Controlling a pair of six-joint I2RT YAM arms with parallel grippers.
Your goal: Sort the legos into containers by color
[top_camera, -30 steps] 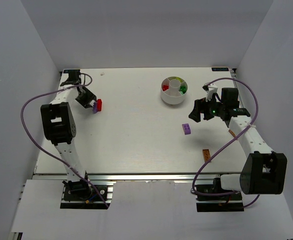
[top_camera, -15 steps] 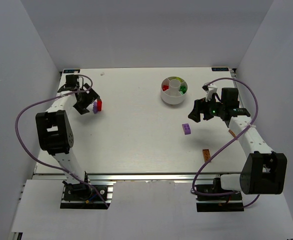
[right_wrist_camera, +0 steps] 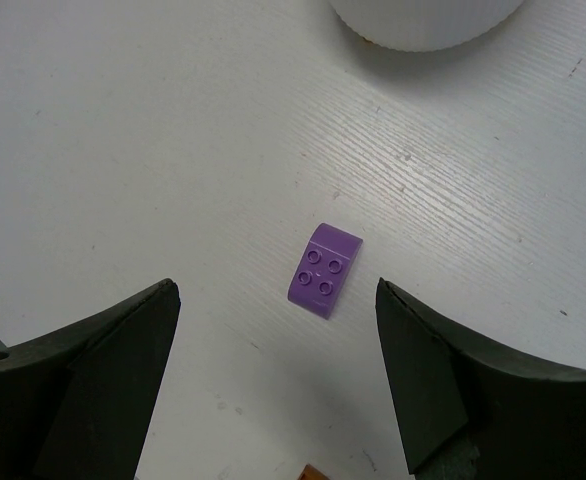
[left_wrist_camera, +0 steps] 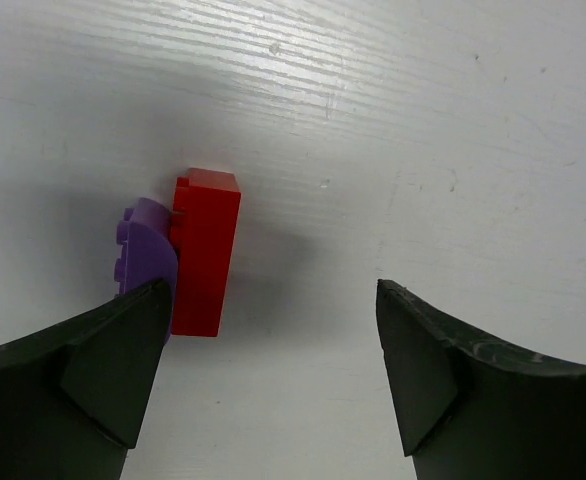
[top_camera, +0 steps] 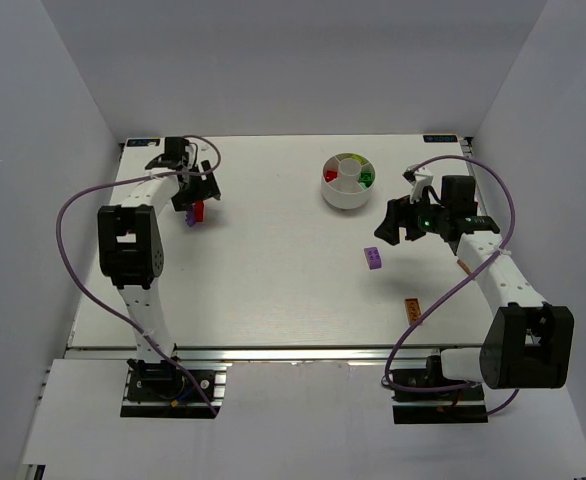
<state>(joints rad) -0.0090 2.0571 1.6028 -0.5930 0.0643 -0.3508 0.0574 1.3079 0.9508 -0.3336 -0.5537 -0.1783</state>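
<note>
- The left gripper (left_wrist_camera: 270,300) hung low over the table (top_camera: 263,280) at about 10 o'clock from its middle, jaws spread wide and holding nothing.
- A red brick (left_wrist_camera: 205,252) lay on the table between those jaws, close to the finger (left_wrist_camera: 103,370) on the 9 o'clock side of the wrist view.
- A small purple brick (left_wrist_camera: 141,248) touched the red brick's 9 o'clock side, its near end hidden behind that finger.
- The round white dish (top_camera: 345,197) stood at about 1 o'clock from the table's middle, with red pieces (top_camera: 330,176) in its 9 o'clock wedge and green pieces (top_camera: 367,179) in its 3 o'clock wedge.
- The right gripper (right_wrist_camera: 275,295) hovered above the table at about 4 o'clock from the dish, jaws spread and empty.
- A loose purple brick (right_wrist_camera: 323,270), four studs up, lay alone at about 3 o'clock from the table's middle, below and between the right jaws, touching neither.
- An orange brick (top_camera: 411,310) lay at 5 o'clock from the loose purple brick, well apart from it.
</note>
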